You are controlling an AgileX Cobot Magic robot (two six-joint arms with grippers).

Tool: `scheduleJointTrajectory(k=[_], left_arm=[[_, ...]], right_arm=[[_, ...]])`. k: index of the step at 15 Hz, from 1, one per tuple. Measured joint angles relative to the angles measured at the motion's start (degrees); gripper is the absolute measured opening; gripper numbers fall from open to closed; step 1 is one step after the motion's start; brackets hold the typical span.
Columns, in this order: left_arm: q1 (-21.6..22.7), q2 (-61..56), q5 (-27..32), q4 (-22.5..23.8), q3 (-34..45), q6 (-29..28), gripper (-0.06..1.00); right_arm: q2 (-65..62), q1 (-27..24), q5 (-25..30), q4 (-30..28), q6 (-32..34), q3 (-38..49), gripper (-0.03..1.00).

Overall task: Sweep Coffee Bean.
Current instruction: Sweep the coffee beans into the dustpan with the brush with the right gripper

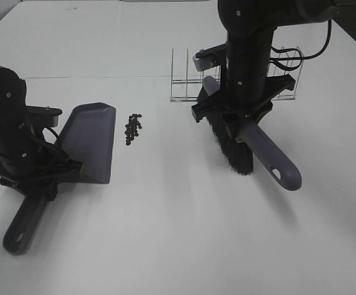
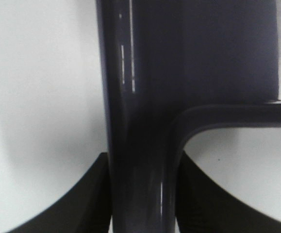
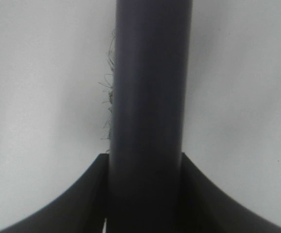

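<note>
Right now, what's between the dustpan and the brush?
The coffee beans, beside the dustpan; then bare table up to the brush. The high view shows it.

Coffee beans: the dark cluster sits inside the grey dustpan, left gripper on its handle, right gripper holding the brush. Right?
One error. The exterior high view shows the small dark coffee beans on the white table beside the open lip of the grey plastic dustpan, not inside it. Otherwise fine: left gripper on its handle, right gripper holding the grey-handled black-bristled brush.

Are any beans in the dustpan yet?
No, the beans lie in a cluster on the table just off the lip of the dustpan, whose tray looks bare.
</note>
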Motion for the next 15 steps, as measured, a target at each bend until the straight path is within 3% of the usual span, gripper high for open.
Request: scheduleJointTrajectory(k=[6,11,15], left_arm=[[0.0,0.0,0.0,0.0,0.0,0.0,0.35],[0.0,0.0,0.0,0.0,0.0,0.0,0.35],[0.0,0.0,0.0,0.0,0.0,-0.06,0.35]], right_arm=[[6.47,8.37,1.6,-1.43,-0.11,-4.7,0.32],[17.7,14.04,10.37,0.69,-2.92,-25.32,0.32],[22.63,15.64,10.71,8.42,-7.79,-36.5,0.32]])
